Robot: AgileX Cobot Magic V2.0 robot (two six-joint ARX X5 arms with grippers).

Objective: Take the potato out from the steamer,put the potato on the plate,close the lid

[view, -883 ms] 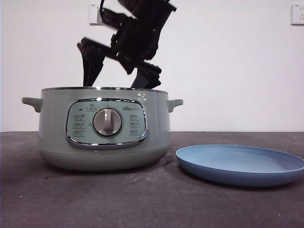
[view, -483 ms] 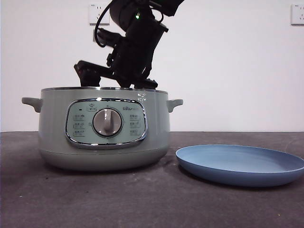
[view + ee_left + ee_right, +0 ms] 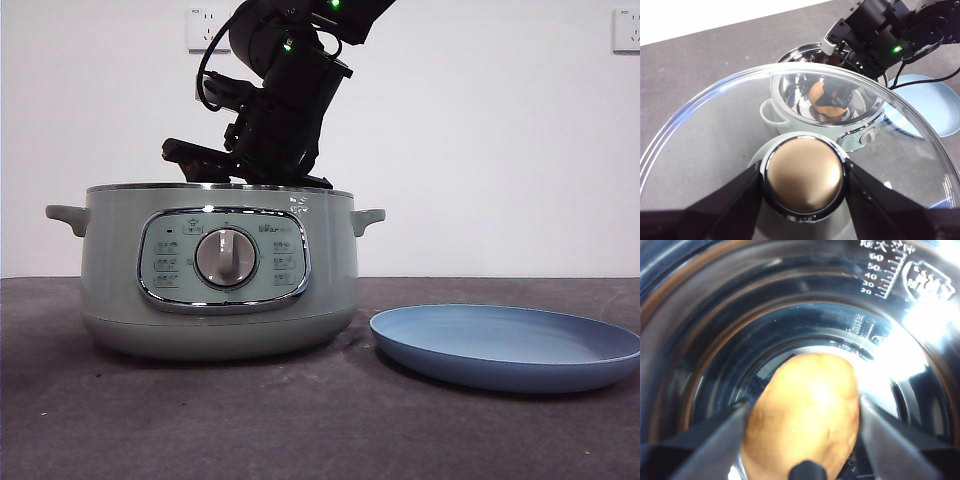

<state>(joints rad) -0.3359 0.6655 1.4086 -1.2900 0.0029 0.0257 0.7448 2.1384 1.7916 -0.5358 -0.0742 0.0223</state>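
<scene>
An oval, matte orange-brown potato [image 3: 805, 415] is seen inside the steamer [image 3: 215, 270], flanked by the spread right end effector [image 3: 802, 440]. The glass lid [image 3: 715, 145] is held aloft, its knob pinched by the left end effector [image 3: 802, 175].

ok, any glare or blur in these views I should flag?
Right wrist view: strong glare blows out the steamer wall, and the potato is soft, too close to focus. Left wrist view: the lid glass overlays the scene with reflections, and its knob carries a mild highlight. Front view: evenly lit and sharp, the plate clear, the right tool hidden inside the pot.
</scene>
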